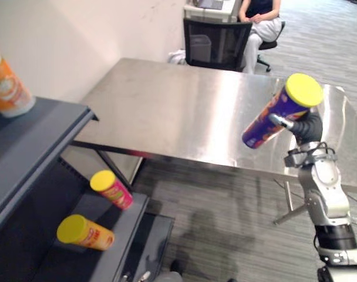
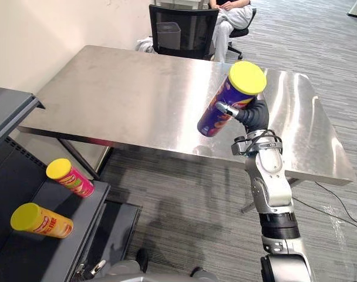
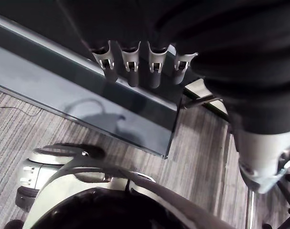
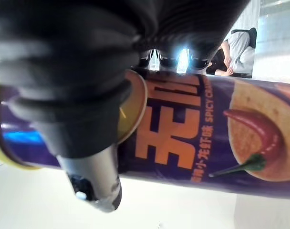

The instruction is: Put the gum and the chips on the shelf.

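Note:
A purple chips can (image 1: 271, 120) with a yellow lid is held up, tilted, over the front right part of the steel table (image 1: 178, 111). My right hand (image 1: 308, 127) is shut on it near the lid end; in the right wrist view the thumb (image 4: 90, 179) and fingers wrap the can (image 4: 207, 138). An orange and white container (image 1: 7, 88) stands on the top board of the dark shelf (image 1: 32, 138) at the left. My left hand (image 3: 140, 67) hangs with relaxed fingers above the carpet beside a dark shelf board.
Two yellow-lidded cans stand on the lower shelf board: a red one (image 1: 112, 189) and an orange one (image 1: 84, 232). Behind the table stand a black chair (image 1: 216, 44) and a seated person (image 1: 260, 23). Grey carpet lies between shelf and table.

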